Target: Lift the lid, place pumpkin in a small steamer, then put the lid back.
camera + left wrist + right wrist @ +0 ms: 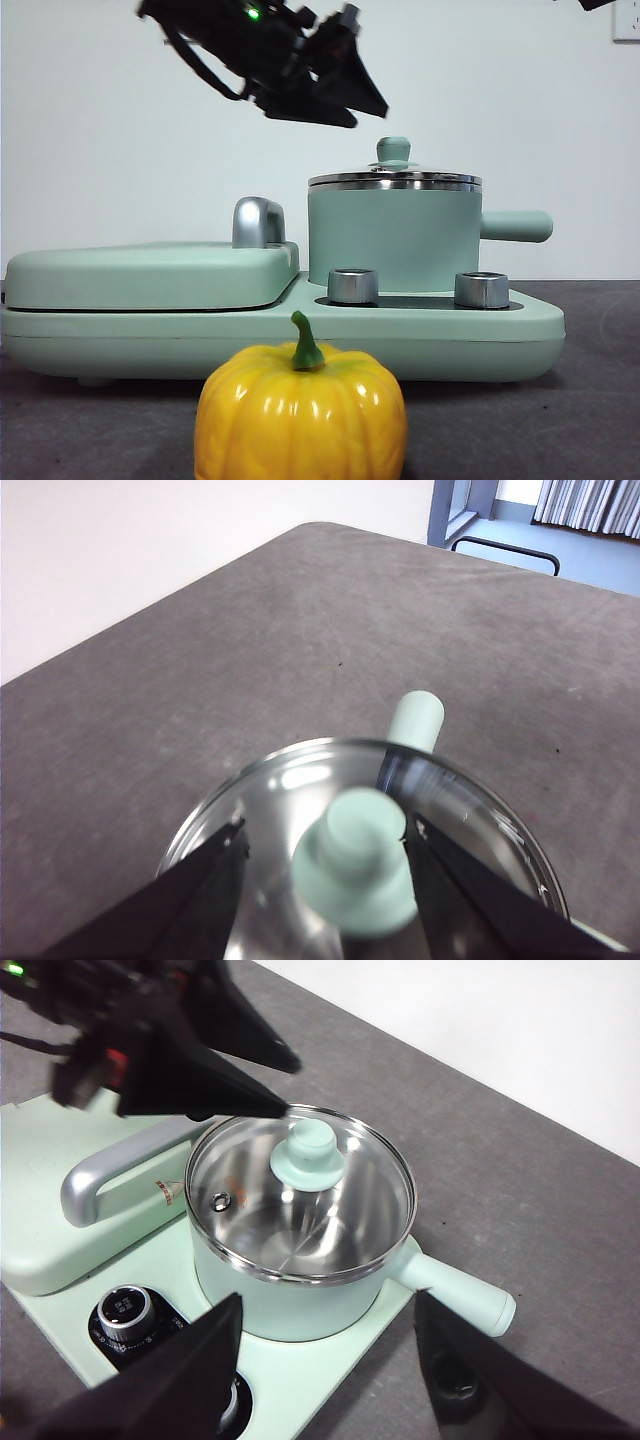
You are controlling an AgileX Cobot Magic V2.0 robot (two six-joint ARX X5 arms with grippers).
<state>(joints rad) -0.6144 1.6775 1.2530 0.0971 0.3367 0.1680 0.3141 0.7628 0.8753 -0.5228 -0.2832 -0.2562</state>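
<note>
Front view: the cooker (150, 330) spans the table, its steamer (392, 240) seated at the right with the handle at 3 o'clock. The pumpkin (300, 415) stands on the table at 6 o'clock, in front of the cooker. The lid (394, 178) covers the steamer; through the glass the pot looks bare steel inside. My left gripper (355, 100) hovers above the lid at 11 o'clock of its knob (357, 860), jaws apart, not yet astride the knob. My right gripper (325, 1360) waits with jaws apart.
</note>
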